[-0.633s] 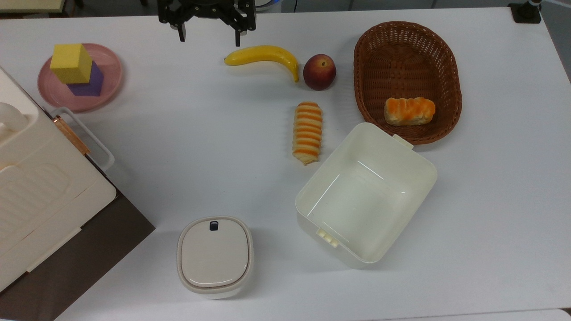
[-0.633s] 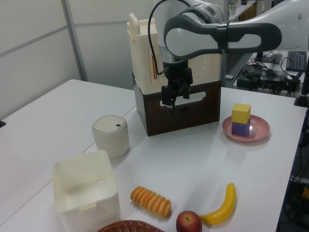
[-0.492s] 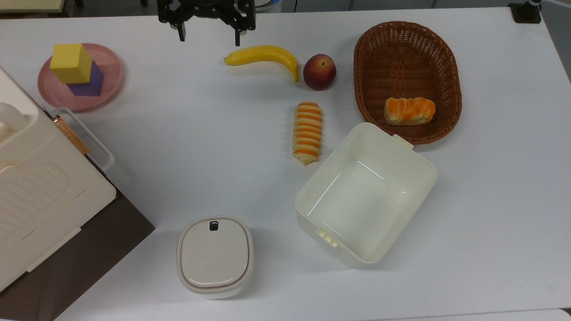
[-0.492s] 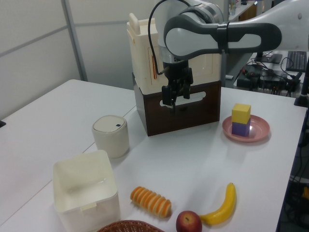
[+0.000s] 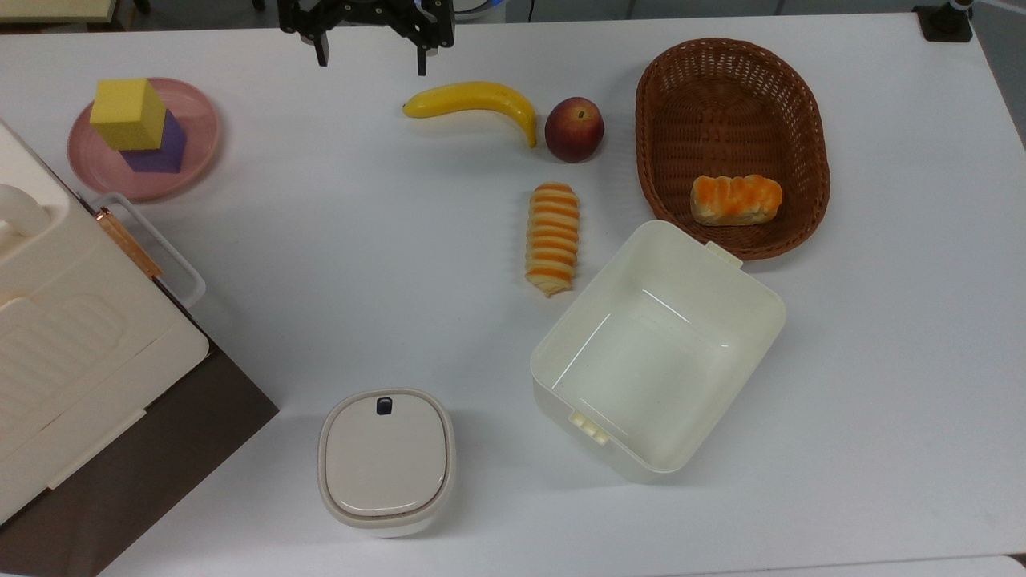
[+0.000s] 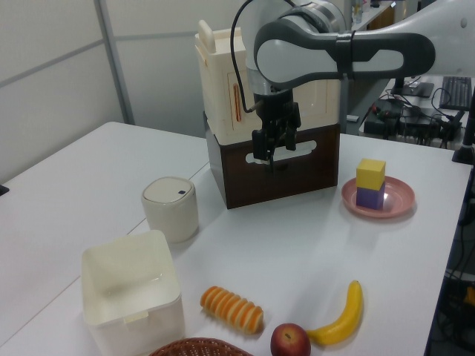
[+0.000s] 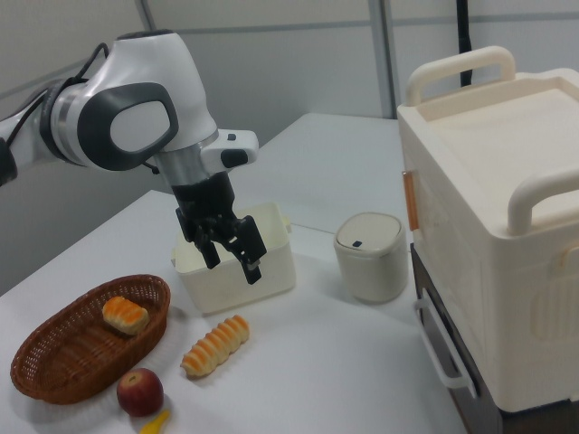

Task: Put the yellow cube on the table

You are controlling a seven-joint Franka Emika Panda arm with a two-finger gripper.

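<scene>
Matte yellow and sharp-edged, the yellow cube point(image 5: 128, 112) sits stacked on a purple cube point(image 5: 158, 148), both on a round pink plate point(image 5: 196, 112) on the white bench point(image 5: 361, 264). It lies well off to the top view's left of the black two-finger end effector point(image 5: 370, 56), which hangs above the bench with its fingers spread apart and nothing between them.

The block looks light and rigid, probably foam or painted wood, with a dull surface that should not slip. Flat, parallel side faces offer the best purchase: pinch two opposite sides near mid-height, fingers square to the faces, not across a corner. Since it merely rests on the purple cube, a nudge could slide it off or tip the stack, so a straight vertical approach seems safest.

Compared with the earlier top view, the end effector sits slightly nearer the frame's upper edge, and in the left view it has shifted a little towards the plate; the curved yellow banana point(image 5: 473, 100) just beside it, and everything else, lies unchanged
</scene>
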